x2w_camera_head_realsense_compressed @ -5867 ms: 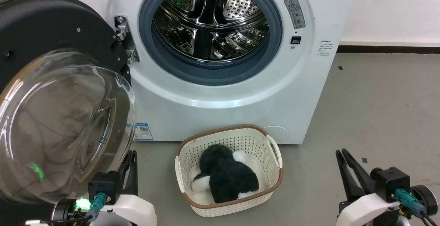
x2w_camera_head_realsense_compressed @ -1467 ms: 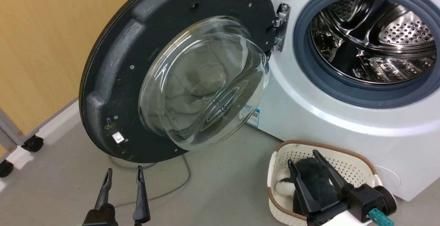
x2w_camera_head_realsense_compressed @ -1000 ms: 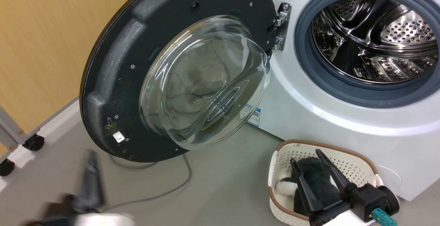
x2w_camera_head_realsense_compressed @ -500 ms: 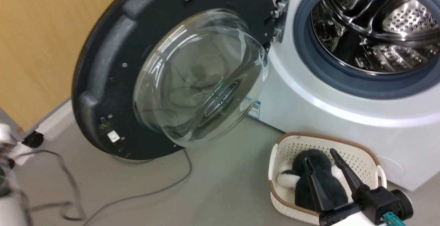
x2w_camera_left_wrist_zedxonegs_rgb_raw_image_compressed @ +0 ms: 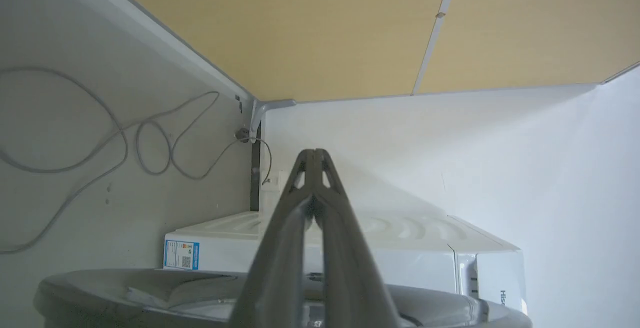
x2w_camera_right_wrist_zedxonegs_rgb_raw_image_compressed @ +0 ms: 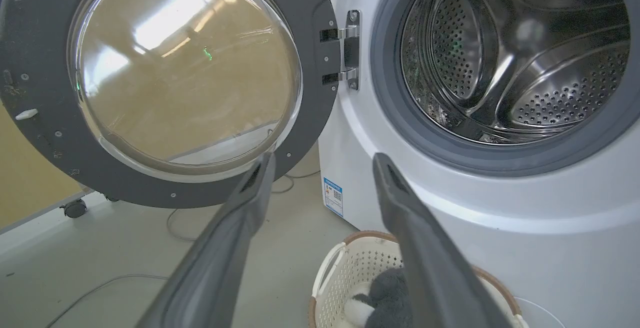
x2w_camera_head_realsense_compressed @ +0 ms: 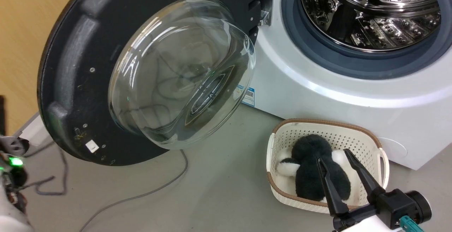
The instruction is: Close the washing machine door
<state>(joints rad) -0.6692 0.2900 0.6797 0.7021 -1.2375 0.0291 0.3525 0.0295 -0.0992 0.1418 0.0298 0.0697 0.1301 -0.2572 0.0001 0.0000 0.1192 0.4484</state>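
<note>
You see the washing machine door (x2w_camera_head_realsense_compressed: 106, 20) swung wide at upper left, hinged to the washing machine (x2w_camera_head_realsense_compressed: 317, 94) at right; it looks heavy and stiff; push its black outer rim (x2w_camera_head_realsense_compressed: 58, 108), not the slick glass (x2w_camera_head_realsense_compressed: 176, 73); left tool (x2w_camera_left_wrist_zedxonegs_rgb_raw_image_compressed: 314, 154) pinched together, right tool (x2w_camera_head_realsense_compressed: 332, 155) spread, both empty.

The black washing machine door (x2w_camera_head_realsense_compressed: 70, 66) stands swung wide open beside the white washing machine (x2w_camera_head_realsense_compressed: 335, 101).

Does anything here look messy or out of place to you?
A grey cable trails loose across the floor under the wide-open washing machine door, where something might snag it. Otherwise nothing looks spilled or broken.
</note>
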